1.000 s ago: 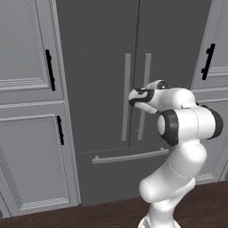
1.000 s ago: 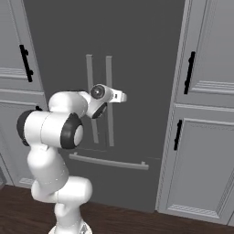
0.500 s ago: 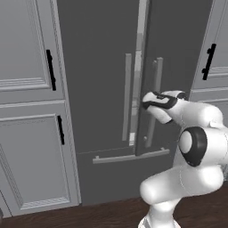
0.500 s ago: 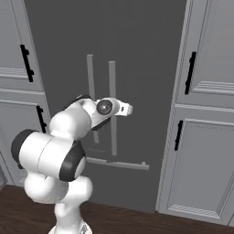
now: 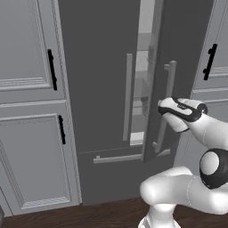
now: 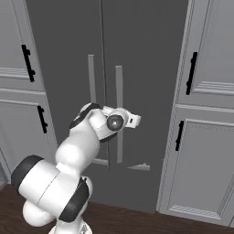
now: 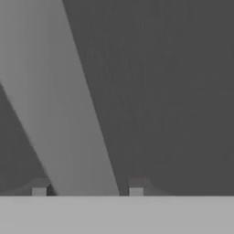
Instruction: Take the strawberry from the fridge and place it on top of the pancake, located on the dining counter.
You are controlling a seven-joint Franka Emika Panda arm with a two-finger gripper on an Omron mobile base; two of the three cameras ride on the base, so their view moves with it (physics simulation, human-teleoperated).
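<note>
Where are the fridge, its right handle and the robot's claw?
fridge (image 5: 98,89), left base view, on the flat front of its left door.
right handle (image 5: 168,89), left base view, upper part of the bar.
claw (image 7: 87,187), hand view, midway between its tips, around the handle.

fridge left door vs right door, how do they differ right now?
The right door is swung ajar, showing a strip of the pale interior; the left door sits flush and shut. The pincer straddles the right door's handle; the left door's handle is untouched. Both are dark grey with vertical grey bar handles.
</note>
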